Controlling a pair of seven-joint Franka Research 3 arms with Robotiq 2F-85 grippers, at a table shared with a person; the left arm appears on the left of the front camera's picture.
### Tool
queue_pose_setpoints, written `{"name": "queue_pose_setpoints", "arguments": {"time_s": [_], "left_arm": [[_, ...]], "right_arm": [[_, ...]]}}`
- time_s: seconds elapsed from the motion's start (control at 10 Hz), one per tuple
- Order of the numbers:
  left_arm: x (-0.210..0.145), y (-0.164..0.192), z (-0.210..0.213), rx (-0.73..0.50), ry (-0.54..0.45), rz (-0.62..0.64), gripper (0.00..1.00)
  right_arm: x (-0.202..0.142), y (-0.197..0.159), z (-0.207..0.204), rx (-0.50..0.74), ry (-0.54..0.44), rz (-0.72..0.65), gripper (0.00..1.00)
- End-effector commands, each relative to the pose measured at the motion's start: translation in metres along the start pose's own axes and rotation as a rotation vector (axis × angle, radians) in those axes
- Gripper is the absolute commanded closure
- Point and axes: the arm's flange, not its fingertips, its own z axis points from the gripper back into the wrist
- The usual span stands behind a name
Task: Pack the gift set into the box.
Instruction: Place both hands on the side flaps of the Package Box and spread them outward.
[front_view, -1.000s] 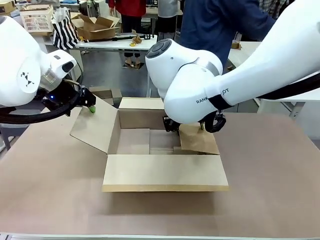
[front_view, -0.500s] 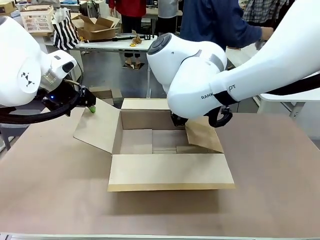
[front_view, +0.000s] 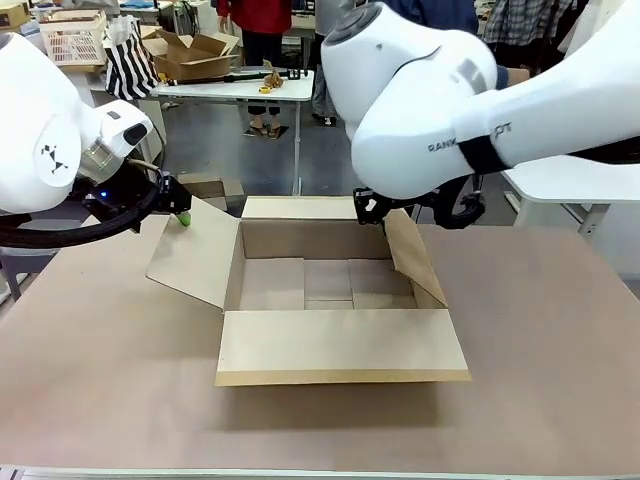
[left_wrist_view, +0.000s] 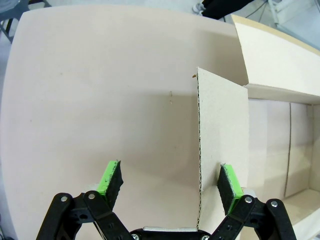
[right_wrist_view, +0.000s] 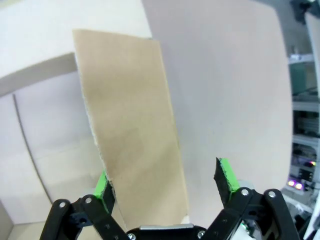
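The box (front_view: 340, 345), a big brown carton, sits open mid-table with its inside bare. My left gripper (front_view: 181, 214) holds at the top edge of the left flap (front_view: 195, 255). In the left wrist view that gripper (left_wrist_view: 170, 182) is open, and the flap's edge (left_wrist_view: 200, 150) rises between its green pads, close to the right-hand one. My right gripper (front_view: 373, 214) is at the top of the right flap (front_view: 410, 255). It (right_wrist_view: 165, 182) is open too, and straddles that flap (right_wrist_view: 135, 125) without pinching it. The gift set is out of view.
Behind the table, a far table carries a white lattice basket (front_view: 72, 38), a striped bag (front_view: 130, 65) and a smaller brown carton (front_view: 190, 52). A person's hand (front_view: 515, 75) shows past my right arm. A white table (front_view: 570, 180) stands at the right.
My right arm has risen and swung right, and the right flap has come up from lying inward to nearly upright. The box slid slightly right. The left arm stayed put.
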Motion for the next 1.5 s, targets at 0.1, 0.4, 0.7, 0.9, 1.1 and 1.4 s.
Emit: {"name": "queue_pose_setpoints", "arguments": {"time_s": [0.1,0.4,0.7,0.9,1.1,1.4], "left_arm": [[0.001,0.0,0.002,0.013,0.003,0.009,0.0],[0.001,0.0,0.002,0.013,0.003,0.009,0.0],[0.001,0.0,0.002,0.013,0.003,0.009,0.0],[0.001,0.0,0.002,0.013,0.003,0.009,0.0],[0.001,0.0,0.002,0.013,0.003,0.009,0.0],[0.001,0.0,0.002,0.013,0.003,0.009,0.0]], "right_arm": [[-0.009,-0.054,-0.004,0.017,0.046,-0.037,0.0],[-0.002,-0.046,-0.002,0.003,0.036,-0.043,0.0],[-0.008,-0.052,-0.002,0.004,0.041,-0.038,0.0],[-0.017,-0.111,-0.007,0.244,-0.001,-0.18,0.0],[-0.018,-0.144,-0.01,0.339,-0.056,-0.258,0.0],[-0.004,-0.174,-0.043,0.403,0.037,-0.296,0.0]]}}
